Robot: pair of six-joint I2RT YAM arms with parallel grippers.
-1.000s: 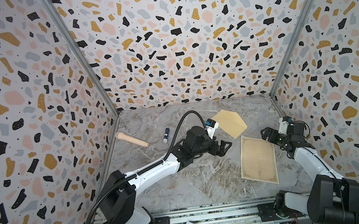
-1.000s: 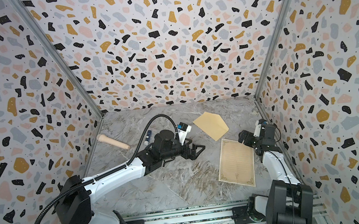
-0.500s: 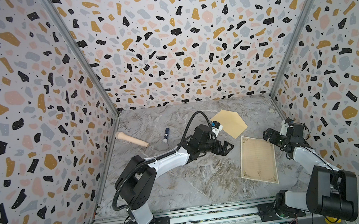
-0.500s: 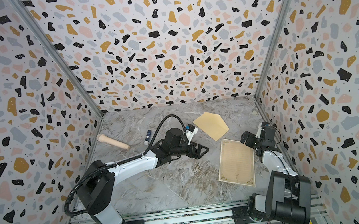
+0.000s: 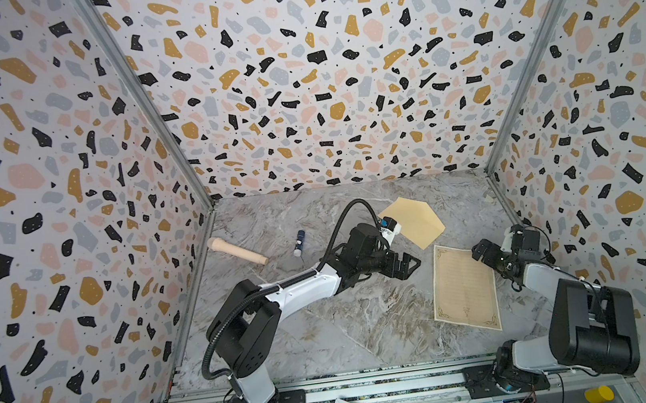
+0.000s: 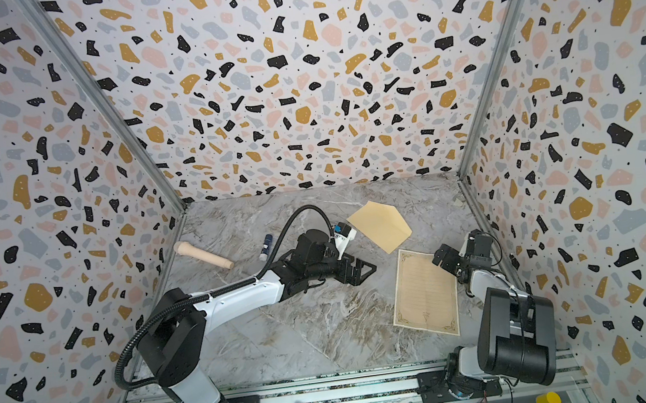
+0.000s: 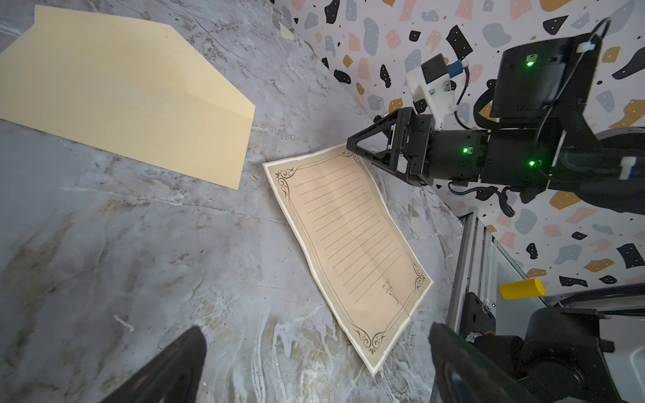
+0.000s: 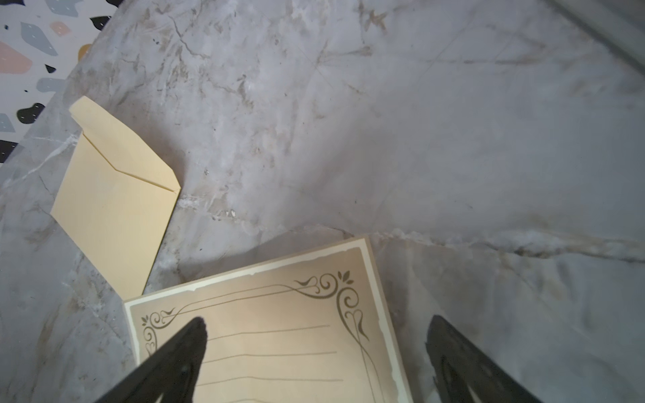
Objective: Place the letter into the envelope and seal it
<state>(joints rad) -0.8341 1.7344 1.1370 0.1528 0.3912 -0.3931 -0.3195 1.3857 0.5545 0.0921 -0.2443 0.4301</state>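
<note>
Flat on the tabletop [image 5: 328, 327], right of middle: one letter [image 5: 464, 287], long axis running near to far, far end just beside one envelope [image 5: 416, 220]. Nearer of two: right hand [image 5: 484, 259], spread wide, empty, over its far right corner. Left hand [image 5: 410, 269], likewise spread, leftward, apart.

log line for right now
letter: flat, unheld | envelope: flap open | left gripper: fingers open, near envelope | right gripper: fingers open, at letter corner

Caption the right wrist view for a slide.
Open right gripper above the ornate-bordered cream paper letter's end, tan kraft-paper envelope nearby.
</note>
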